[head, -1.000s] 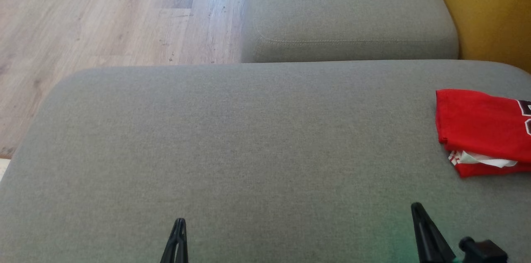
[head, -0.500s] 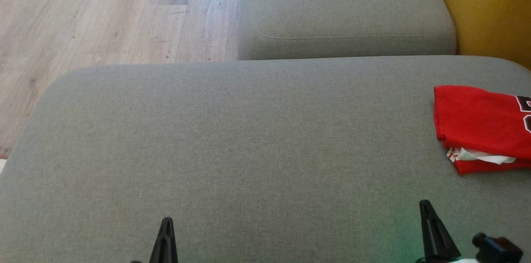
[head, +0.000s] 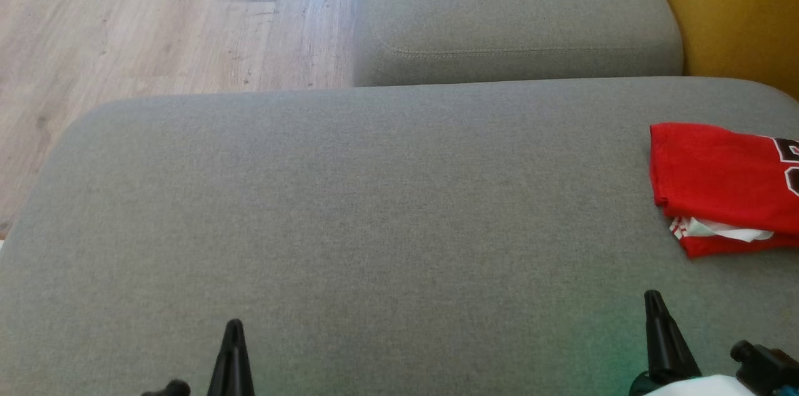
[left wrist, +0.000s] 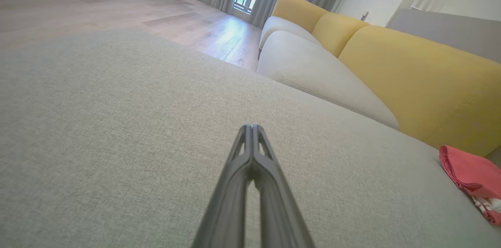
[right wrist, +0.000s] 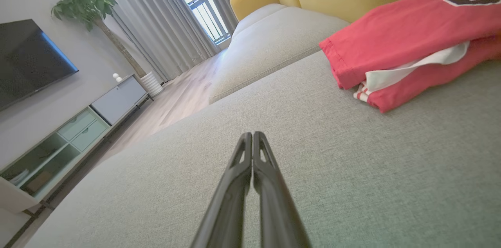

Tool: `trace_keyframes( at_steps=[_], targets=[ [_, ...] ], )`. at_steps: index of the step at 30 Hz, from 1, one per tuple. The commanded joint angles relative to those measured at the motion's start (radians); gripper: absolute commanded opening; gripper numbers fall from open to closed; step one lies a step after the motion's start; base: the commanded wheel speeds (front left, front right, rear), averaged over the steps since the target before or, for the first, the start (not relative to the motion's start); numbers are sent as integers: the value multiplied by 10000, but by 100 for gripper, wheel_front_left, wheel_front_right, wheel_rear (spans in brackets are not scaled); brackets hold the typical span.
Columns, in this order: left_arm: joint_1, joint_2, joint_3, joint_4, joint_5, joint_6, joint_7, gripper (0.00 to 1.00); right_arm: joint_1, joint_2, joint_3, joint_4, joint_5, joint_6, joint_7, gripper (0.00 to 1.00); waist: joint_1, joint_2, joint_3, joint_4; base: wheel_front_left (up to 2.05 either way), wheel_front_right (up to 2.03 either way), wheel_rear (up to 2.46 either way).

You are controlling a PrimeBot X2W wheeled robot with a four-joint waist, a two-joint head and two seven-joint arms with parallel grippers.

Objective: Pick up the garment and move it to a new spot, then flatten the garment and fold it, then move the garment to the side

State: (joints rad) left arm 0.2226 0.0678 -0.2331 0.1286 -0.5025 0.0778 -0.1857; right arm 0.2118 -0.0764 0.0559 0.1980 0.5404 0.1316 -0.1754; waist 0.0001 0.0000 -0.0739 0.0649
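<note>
Garment [head: 718,187] is a folded red jersey with a white layer peeking out, lying at the right end of the grey woven cushion [head: 374,227]. Left gripper [left wrist: 250,128] and right gripper [right wrist: 252,135] both have their slim dark tapered fingers pressed together, holding nothing, pointing across bare cushion.
</note>
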Motion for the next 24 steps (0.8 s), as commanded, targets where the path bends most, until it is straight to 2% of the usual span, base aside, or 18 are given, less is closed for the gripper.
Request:
trace_keyframes(
  at_steps=[1,24],
  targets=[
    [-593,96,210,-225,-302,-100,52,0,-625,-92,-40,-272,314,-3,51,0,-1,0,12,-10,0,0,0],
    [-1227,155,821,77,-3028,-577,617,0,-1231,-94,-317,-103,2904,-4,634,0,-1,0,195,-163,0,0,0]
  ],
)
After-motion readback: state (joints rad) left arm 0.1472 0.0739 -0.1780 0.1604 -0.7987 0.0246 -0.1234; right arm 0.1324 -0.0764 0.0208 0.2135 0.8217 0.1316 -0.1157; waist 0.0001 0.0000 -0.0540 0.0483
